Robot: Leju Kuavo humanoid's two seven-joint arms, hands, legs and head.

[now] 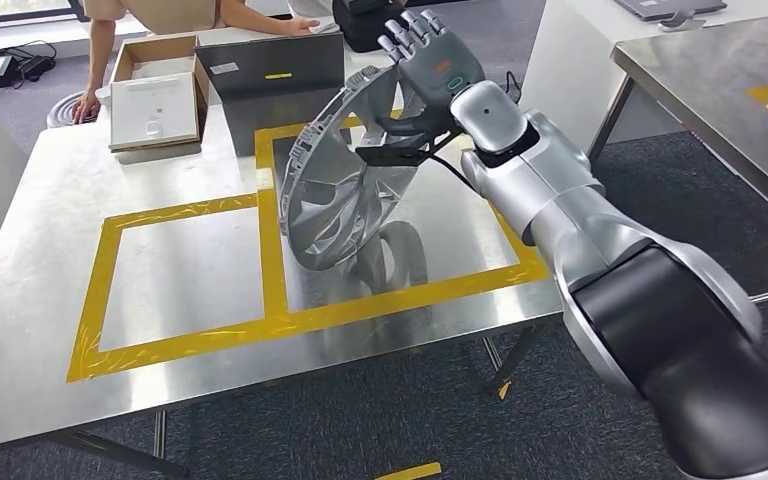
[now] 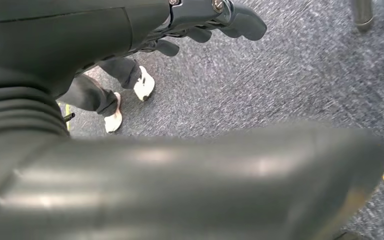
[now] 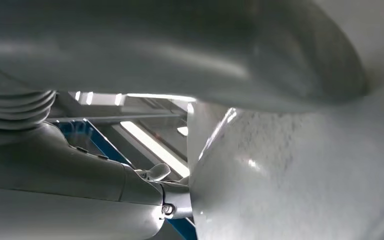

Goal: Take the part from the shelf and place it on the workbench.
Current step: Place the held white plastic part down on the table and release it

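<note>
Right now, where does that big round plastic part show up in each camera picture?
Head view: the plastic part stands tilted on the workbench, centre.
Left wrist view: not in it.
Right wrist view: its pale speckled surface, close up.
Shared landmark: the right hand holding it.

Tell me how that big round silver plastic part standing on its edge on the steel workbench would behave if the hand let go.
The round silver plastic part looks thin, probably light for its size. It stands tilted on its rim inside the yellow tape outline, so it would likely tip flat or roll. The right hand holds its upper rim; the shiny steel workbench may let the rim slide.
</note>
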